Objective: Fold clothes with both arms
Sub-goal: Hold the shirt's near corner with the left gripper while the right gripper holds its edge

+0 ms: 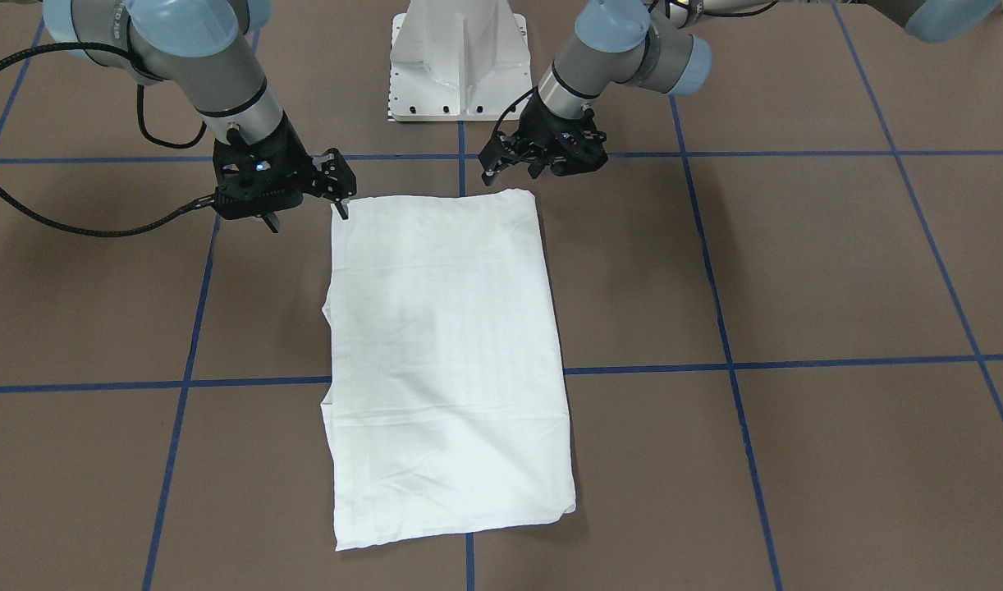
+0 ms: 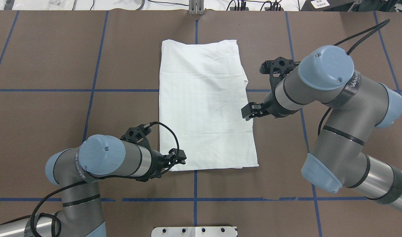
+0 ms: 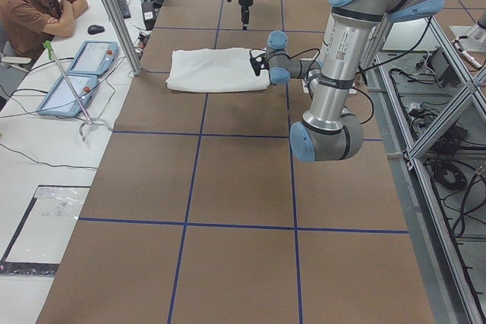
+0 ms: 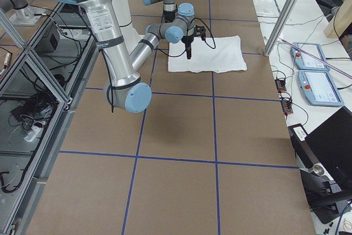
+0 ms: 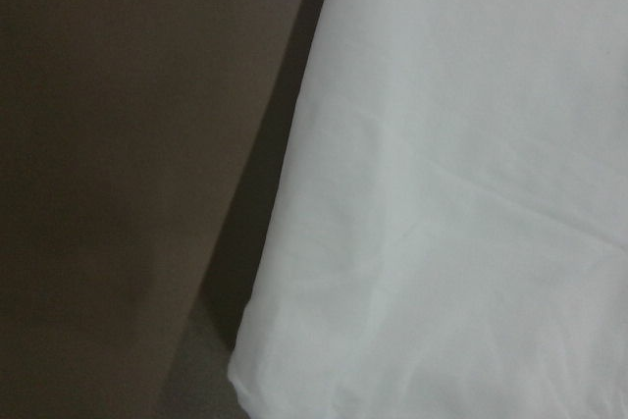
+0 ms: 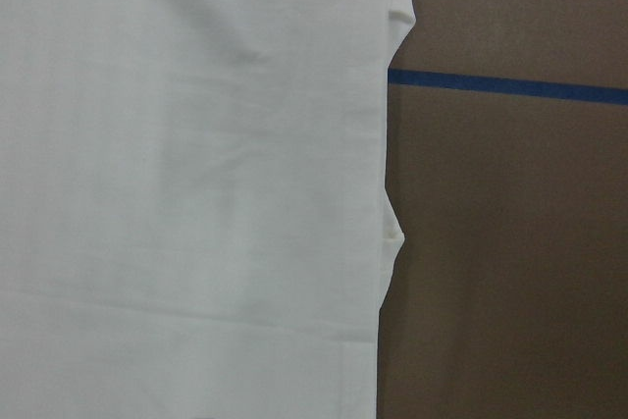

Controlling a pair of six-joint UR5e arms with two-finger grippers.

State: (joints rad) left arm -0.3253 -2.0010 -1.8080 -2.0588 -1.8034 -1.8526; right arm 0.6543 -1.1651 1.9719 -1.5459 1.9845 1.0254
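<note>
My left fingers (image 2: 178,155) sit at the near-left corner of the shirt (image 2: 204,105); they are released. The shirt lies flat in the middle of the surface (image 2: 56,115), folded into a long rectangle. It looks light, limp and layered, so I'd pinch the corners through every layer. Beside its right edge are my right fingers (image 2: 250,111), and they are released too.
</note>
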